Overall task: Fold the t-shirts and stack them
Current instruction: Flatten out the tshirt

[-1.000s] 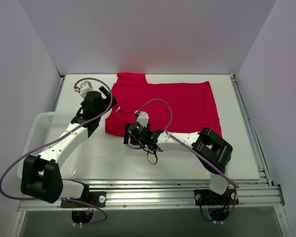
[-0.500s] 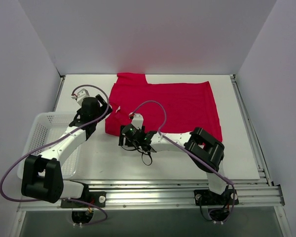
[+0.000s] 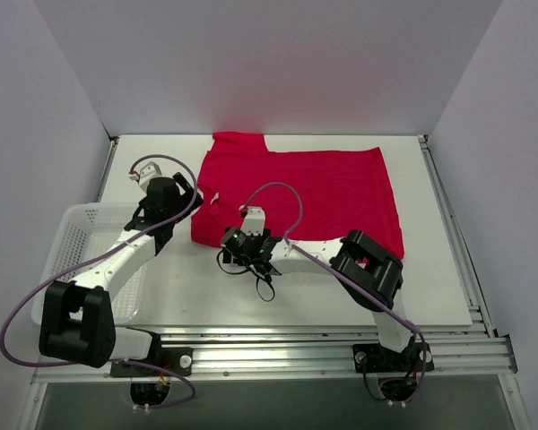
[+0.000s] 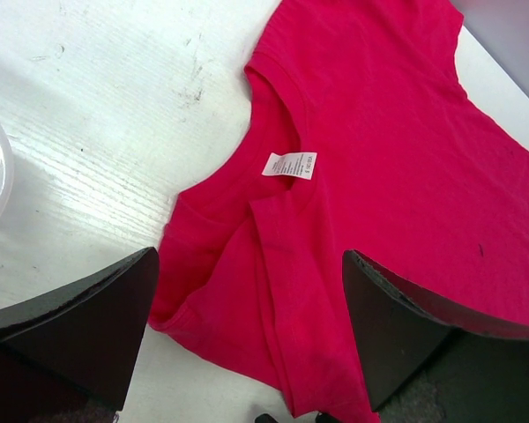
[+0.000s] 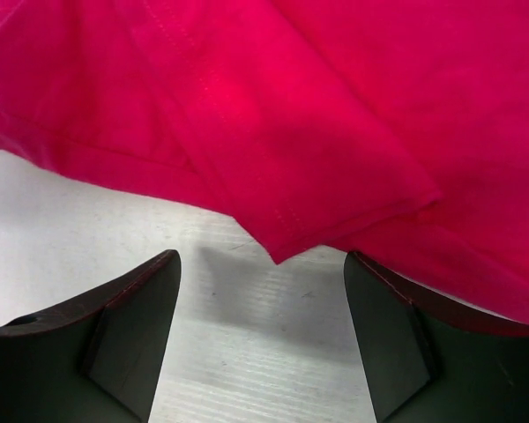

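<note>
Plain pale walls (image 3: 278, 63) close in a small booth on three sides, with a white tabletop (image 3: 251, 296) as its floor; its surface looks smooth and faintly grained, with a few dark scuffs, so cloth would probably slide across it easily. A single bright red t-shirt (image 3: 332, 184) lies spread on the far half of the tabletop, from the centre towards the right, mostly flat, with one sleeve pointing at the back wall and the collar end turned left. It looks light, soft and limp. It would likely sag and crease wherever it is lifted, nothing about it is fragile, and a pinch on a hem, a seam or a corner would hold better than one on the open middle. A white mesh basket (image 3: 72, 233) sits on the left of the tabletop beside the shirt, with the left arm reaching over it. The left gripper (image 4: 249, 264) hovers above the collar (image 4: 247, 167), jaws wide apart and holding nothing. The right gripper (image 5: 260, 260) sits low at the shirt's near left edge, jaws apart with nothing between them. Just ahead of it, a folded flap (image 5: 282, 176) of cloth ends in a pointed corner over bare tabletop, which looks like a handy place to take hold. A small white neck tag (image 4: 290, 165) shows inside the collar.
</note>
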Motion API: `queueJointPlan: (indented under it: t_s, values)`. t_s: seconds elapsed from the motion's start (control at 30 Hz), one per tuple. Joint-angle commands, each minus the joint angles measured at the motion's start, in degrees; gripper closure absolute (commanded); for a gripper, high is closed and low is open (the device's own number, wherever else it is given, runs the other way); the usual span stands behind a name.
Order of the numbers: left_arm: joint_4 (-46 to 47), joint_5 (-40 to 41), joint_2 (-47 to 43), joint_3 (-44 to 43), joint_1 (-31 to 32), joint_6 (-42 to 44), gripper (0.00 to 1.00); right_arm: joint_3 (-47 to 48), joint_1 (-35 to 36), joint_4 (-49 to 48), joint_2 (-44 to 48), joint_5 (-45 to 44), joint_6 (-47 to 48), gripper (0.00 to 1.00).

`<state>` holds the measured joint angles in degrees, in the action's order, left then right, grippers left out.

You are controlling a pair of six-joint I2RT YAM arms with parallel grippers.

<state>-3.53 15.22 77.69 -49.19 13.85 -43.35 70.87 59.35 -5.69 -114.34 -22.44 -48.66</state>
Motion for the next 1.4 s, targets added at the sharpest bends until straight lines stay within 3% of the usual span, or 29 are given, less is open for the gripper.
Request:
queueJointPlan:
  t_s: [0.0, 0.6, 1.07, 1.37]
  values:
    - [2.6, -1.4, 0.3, 0.1, -0.3, 0.6, 0.06, 2.0, 0.4, 4.0, 0.3, -4.8, -1.1, 0.29]
    - [6.0, -1.9, 3.5, 0.4, -0.5, 0.8, 0.06, 7.7, 0.1, 5.4, -4.7, -5.0, 0.3, 0.56]
    - [7.0, -2.7, 5.4, 0.3, -0.8, 0.9, 0.06, 8.4, -0.1, 8.1, -4.9, -6.0, 0.5, 0.99]
    - [7.0, -2.5, 4.6, 0.7, -0.8, 0.8, 0.06, 8.6, -0.1, 9.6, -3.5, -7.1, 0.9, 1.0]
